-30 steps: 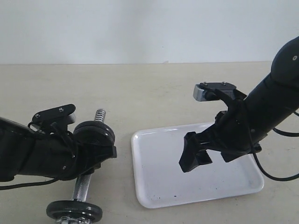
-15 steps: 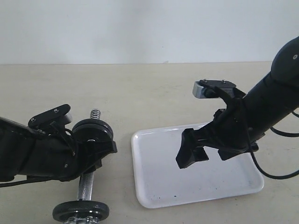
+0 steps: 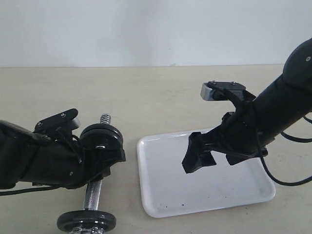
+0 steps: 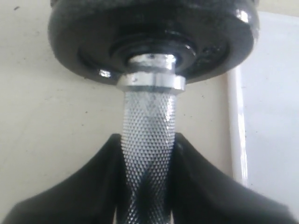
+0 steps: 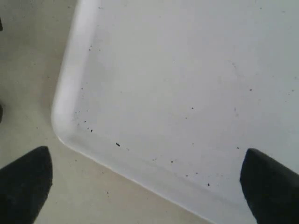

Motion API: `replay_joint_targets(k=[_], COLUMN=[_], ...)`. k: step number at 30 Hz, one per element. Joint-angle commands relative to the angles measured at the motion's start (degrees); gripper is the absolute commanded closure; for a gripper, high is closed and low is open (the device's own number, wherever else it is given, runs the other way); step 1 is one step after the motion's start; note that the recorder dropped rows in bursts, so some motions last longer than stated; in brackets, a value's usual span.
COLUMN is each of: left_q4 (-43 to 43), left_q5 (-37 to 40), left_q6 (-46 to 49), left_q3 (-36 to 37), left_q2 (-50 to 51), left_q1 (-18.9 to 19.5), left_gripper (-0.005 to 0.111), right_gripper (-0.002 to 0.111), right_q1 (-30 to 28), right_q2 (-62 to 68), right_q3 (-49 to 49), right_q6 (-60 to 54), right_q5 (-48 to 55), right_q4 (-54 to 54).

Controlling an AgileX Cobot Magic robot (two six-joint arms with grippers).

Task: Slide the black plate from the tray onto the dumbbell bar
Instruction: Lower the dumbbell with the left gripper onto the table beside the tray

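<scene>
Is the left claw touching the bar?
Touching. The left wrist view shows the left claw closed on the bar, fingers pressing both sides.

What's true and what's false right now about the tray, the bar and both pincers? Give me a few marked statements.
1. The left pincer is closed on the dumbbell bar. True.
2. A black plate sits on the bar beside the left pincer. True.
3. The right pincer grips another plate. False: it is open and holds nothing.
4. A plate lies in the tray. False: no plate shows in the tray.
5. The right pincer hangs over the tray. True.
</scene>
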Motion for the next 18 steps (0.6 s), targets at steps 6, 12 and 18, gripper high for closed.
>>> replay_joint_targets(k=[6, 12, 18], left_q4=[7.8, 7.6, 7.4], left_q5=[1.6, 1.0, -0.6], left_q6=[0.7, -1.6, -8.3], left_q3=[-1.6, -1.6, -1.6], left_q2=[-1.3, -1.3, -1.3], left_q1=[-0.1, -0.1, -0.1], left_gripper=[0.055, 0.044, 0.045], right_gripper=[0.003, 0.003, 0.003], right_q1=[-0.1, -0.1, -0.1], right_q2=[-0.5, -0.5, -0.5], right_q3=[0.3, 0.3, 0.3], right_q6=[-0.8, -0.9, -0.9], right_q5=[-0.8, -0.8, -0.7], right_q4=[1.7, 1.7, 1.7])
